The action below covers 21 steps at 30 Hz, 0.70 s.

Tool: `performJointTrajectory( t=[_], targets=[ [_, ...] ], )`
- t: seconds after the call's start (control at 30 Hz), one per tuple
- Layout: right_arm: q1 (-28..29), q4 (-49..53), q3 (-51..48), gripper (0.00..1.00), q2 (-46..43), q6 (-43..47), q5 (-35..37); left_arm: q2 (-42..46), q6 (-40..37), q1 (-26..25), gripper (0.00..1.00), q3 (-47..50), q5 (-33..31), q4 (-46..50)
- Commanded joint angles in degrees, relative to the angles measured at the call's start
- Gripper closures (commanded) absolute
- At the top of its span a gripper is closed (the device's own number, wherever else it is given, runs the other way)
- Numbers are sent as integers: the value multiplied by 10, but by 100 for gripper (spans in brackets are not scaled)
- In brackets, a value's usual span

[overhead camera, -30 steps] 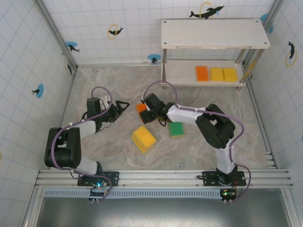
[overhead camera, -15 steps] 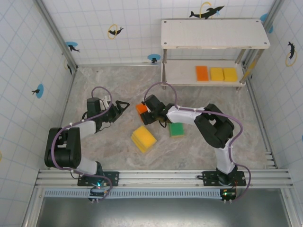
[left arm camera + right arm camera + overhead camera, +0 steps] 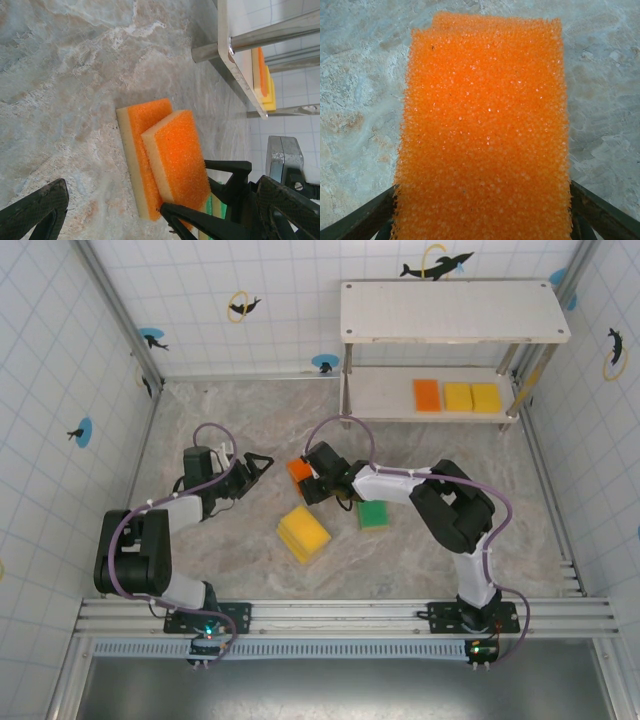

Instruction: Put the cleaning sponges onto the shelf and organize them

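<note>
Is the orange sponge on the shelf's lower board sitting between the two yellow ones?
No, the orange sponge lies at the row's left end, with both yellow sponges to its right.

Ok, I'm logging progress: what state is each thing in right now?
Left gripper: open, empty.
Right gripper: jaws flanking top orange sponge, grip unclear.
Top orange sponge: lying askew on lower orange sponge.
Yellow stack: on table.
Green sponge: flat on table.
Shelf: three sponges on lower board, upper board bare.
</note>
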State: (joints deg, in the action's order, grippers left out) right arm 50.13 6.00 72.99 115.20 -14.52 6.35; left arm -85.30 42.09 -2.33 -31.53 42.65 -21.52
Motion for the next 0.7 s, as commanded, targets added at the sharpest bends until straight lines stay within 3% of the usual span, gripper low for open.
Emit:
performJointTrajectory(
  t=[0.0, 0.67],
  targets=[
    [-6, -10, -14, 20, -21, -3, 15, -6, -9, -3, 2, -5, 3, -4],
    [-34, -28, -55, 30, -68, -8, 26, -11, -8, -4, 2, -3, 4, -8]
  ],
)
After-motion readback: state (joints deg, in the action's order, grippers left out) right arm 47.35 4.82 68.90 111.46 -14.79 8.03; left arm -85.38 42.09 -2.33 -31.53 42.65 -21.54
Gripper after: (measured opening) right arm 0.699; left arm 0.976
